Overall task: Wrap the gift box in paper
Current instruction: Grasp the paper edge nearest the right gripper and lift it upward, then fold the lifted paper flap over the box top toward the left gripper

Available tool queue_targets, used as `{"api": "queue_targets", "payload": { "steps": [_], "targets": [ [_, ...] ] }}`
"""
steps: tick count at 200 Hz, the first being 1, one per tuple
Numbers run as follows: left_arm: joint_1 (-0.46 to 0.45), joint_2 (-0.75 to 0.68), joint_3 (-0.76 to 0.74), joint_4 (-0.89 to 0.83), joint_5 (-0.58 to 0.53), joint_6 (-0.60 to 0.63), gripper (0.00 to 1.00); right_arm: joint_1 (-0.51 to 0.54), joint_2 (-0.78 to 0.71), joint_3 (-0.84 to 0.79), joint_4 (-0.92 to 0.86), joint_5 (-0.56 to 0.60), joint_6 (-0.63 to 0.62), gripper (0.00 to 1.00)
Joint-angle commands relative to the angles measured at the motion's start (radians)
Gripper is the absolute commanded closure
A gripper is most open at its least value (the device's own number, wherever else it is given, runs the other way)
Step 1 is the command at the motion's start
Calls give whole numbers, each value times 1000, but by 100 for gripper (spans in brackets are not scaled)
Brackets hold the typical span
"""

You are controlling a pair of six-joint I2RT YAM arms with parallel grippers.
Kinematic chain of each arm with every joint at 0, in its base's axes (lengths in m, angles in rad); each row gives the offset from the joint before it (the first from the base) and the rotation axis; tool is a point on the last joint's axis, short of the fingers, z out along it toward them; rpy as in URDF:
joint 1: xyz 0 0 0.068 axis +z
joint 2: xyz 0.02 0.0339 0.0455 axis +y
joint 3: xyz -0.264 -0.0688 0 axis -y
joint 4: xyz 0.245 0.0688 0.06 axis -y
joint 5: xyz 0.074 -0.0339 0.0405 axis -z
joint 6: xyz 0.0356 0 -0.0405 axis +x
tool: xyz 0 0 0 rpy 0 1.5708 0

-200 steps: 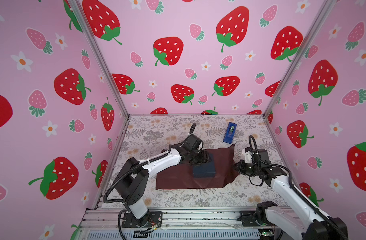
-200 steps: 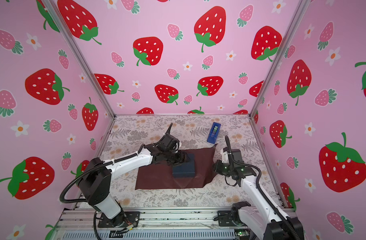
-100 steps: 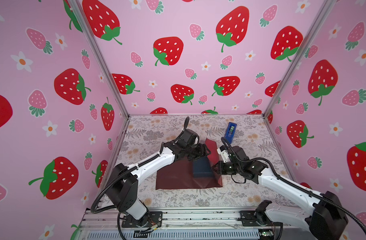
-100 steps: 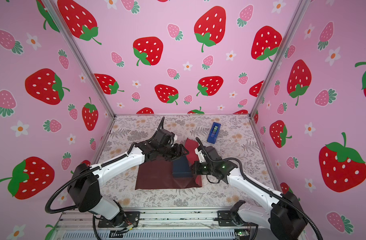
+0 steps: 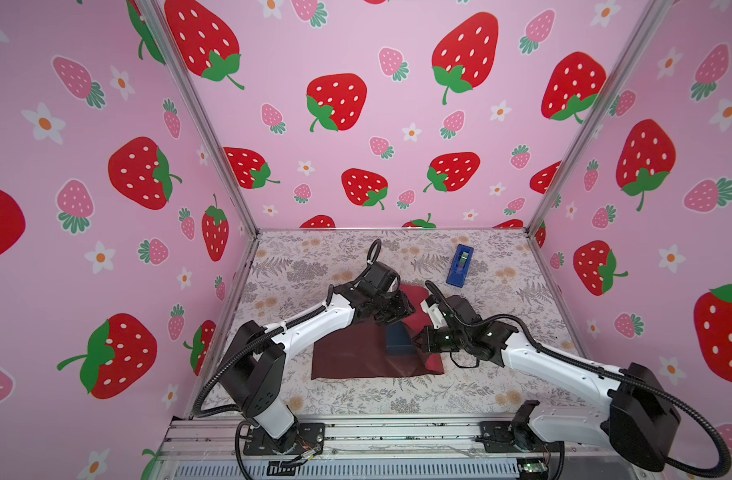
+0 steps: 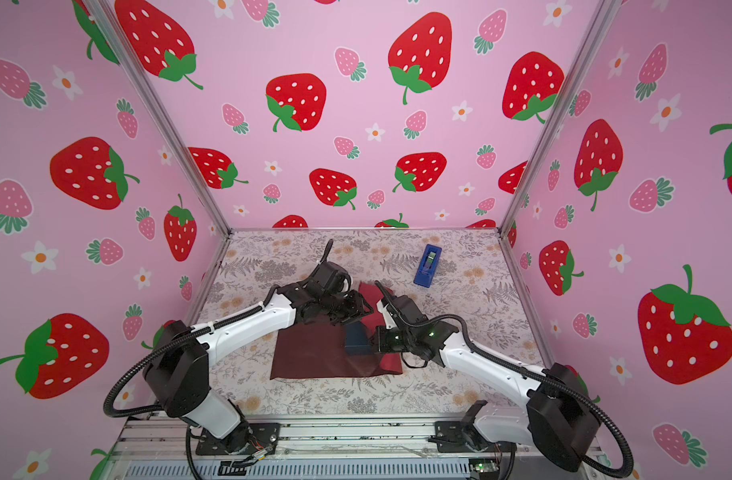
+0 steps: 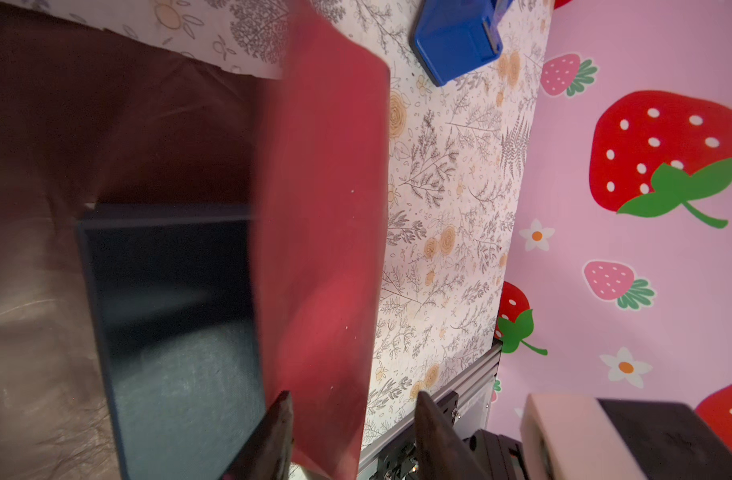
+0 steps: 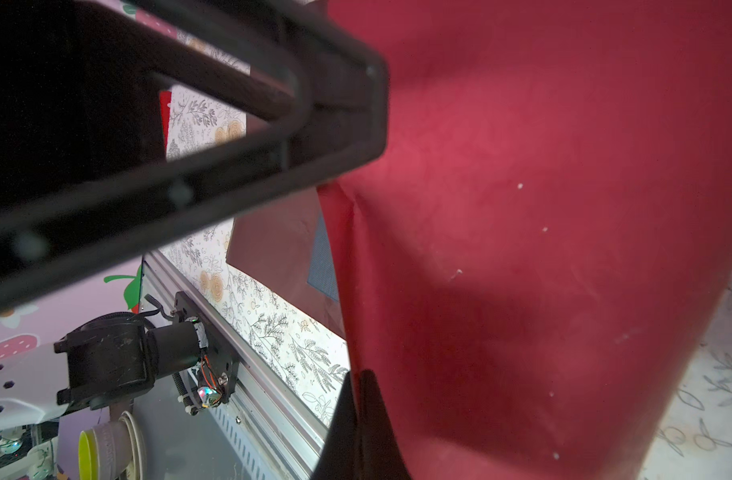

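Paper lies flat on the counter, long axis left-right. Its right end is folded up, crimson face out. Gift box sits on the sheet's right part, sides square to the sheet's edges. Right gripper pinches the flap beside the box. Left gripper has its jaws spread either side of the flap. Suggest: close left before right lets go, pull taut across the box top, crease at the edge.

Three pink enclosure walls printed with red strawberries and white flowers, silver aluminium corner posts, pale floral-patterned bench covering, grey slotted aluminium rail along front bench edge, even lighting
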Motion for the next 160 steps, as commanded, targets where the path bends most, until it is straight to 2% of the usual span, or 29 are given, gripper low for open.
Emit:
{"api": "queue_targets", "payload": {
  "steps": [1, 26, 82, 129, 160],
  "targets": [
    [14, -50, -29, -50, -72, -23, 44, 6, -14, 24, -6, 49, 32, 100],
    [26, -84, -57, -52, -99, -37, 43, 7, -17, 24, 2, 45, 34, 100],
    [33, -58, -65, 30, -23, -64, 47, 6, -13, 17, 50, -20, 26, 100],
    [33, -34, -53, 43, -14, -60, 55, 15, 3, 18, 65, -58, 15, 100],
    [34, -32, -54, 37, -25, -51, 67, 19, 5, 15, 76, -74, 17, 100]
  ]
}}
